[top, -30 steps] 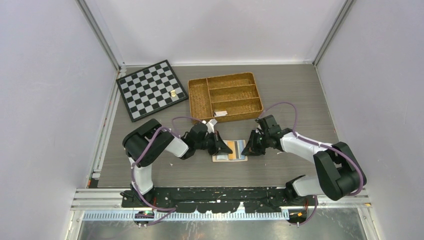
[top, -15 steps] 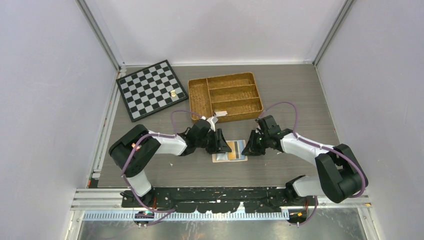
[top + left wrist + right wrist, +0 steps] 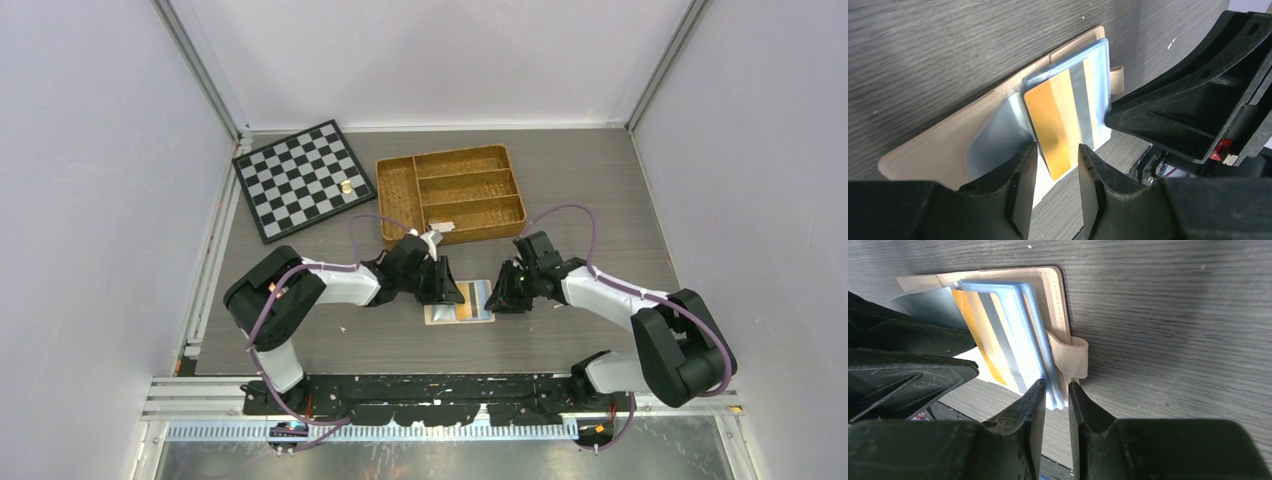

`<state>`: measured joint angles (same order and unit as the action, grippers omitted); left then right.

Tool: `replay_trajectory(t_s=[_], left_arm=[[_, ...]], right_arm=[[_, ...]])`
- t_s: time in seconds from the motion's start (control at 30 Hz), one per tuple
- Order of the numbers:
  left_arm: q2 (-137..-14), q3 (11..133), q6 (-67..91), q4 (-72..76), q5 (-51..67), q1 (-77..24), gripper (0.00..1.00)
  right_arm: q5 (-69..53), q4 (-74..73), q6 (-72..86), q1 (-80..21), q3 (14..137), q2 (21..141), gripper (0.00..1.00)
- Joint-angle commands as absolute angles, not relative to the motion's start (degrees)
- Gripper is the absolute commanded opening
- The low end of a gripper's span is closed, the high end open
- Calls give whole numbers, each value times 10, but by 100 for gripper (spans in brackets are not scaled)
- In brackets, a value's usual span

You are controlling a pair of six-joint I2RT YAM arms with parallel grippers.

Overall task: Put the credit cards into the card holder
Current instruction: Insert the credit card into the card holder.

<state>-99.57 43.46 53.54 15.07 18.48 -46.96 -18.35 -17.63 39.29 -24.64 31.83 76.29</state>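
From above, the card holder [image 3: 457, 312] lies open near the middle of the bench's near edge, with the left gripper [image 3: 447, 292] and right gripper [image 3: 503, 293] at its sides.

Left wrist: the jaws stand narrowly apart, straddling the end of the orange card [image 3: 1048, 120], which is partly in the sleeves [image 3: 1093, 65].

Right wrist: the jaws are narrow around the sleeve edges, and I cannot tell whether they grip. If the sleeves slip free, the pushed card could jam or skid out.

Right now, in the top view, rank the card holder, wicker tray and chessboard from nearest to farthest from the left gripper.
1. the card holder: lying open at mid-table, right beneath the left gripper.
2. the wicker tray: just behind the gripper, toward the back wall.
3. the chessboard: farthest, at the back left of the table.
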Motion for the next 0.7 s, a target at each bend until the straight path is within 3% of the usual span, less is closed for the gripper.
replay_trajectory(t_s=[0.0,0.67], left_arm=[[-1021,450,516,120,174,-480,37],[-1031,524,517,79,154,-525,36]], right_arm=[[-153,-190,397,-246,309,746,30],[-154,-165,428,-246,298,732,38]])
